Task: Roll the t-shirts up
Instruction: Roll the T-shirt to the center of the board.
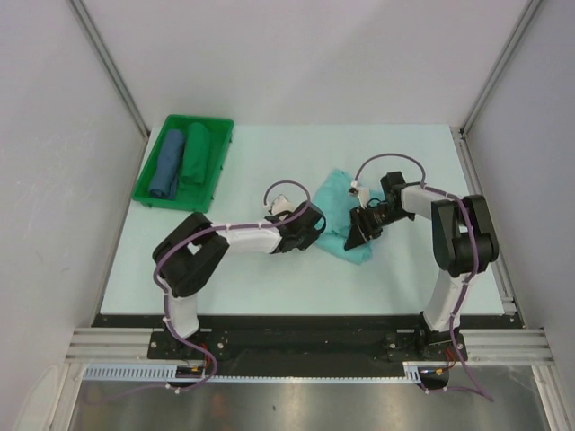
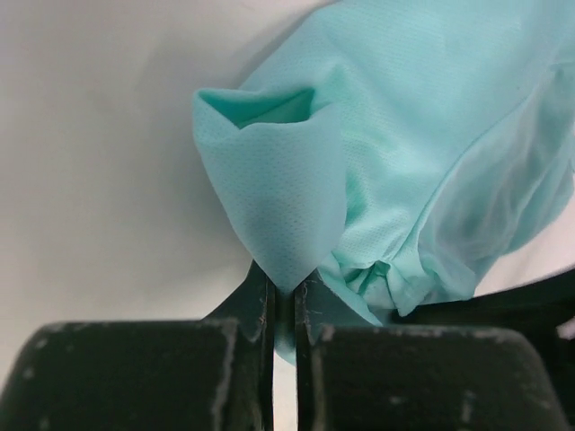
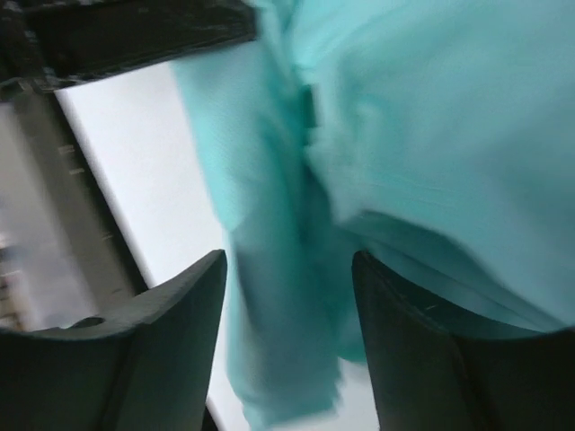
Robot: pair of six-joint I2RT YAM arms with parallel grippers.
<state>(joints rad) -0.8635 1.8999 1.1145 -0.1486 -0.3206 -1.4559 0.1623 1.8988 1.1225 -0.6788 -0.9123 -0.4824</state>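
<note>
A light turquoise t-shirt [image 1: 340, 215] lies bunched in the middle of the table between both arms. My left gripper [image 1: 312, 235] sits at its left edge, shut on a pointed fold of the t-shirt [image 2: 274, 215] that stands up out of the jaws. My right gripper [image 1: 358, 235] is at the shirt's right side, open. In the right wrist view a blurred fold of the t-shirt [image 3: 287, 296] hangs between the spread fingers [image 3: 180, 305] without being pinched.
A green tray [image 1: 141, 187] at the back left holds a blue rolled bundle [image 1: 167, 162] and a dark green rolled bundle [image 1: 195, 154]. White walls enclose the table on three sides. The black table edge [image 1: 296, 321] runs along the front.
</note>
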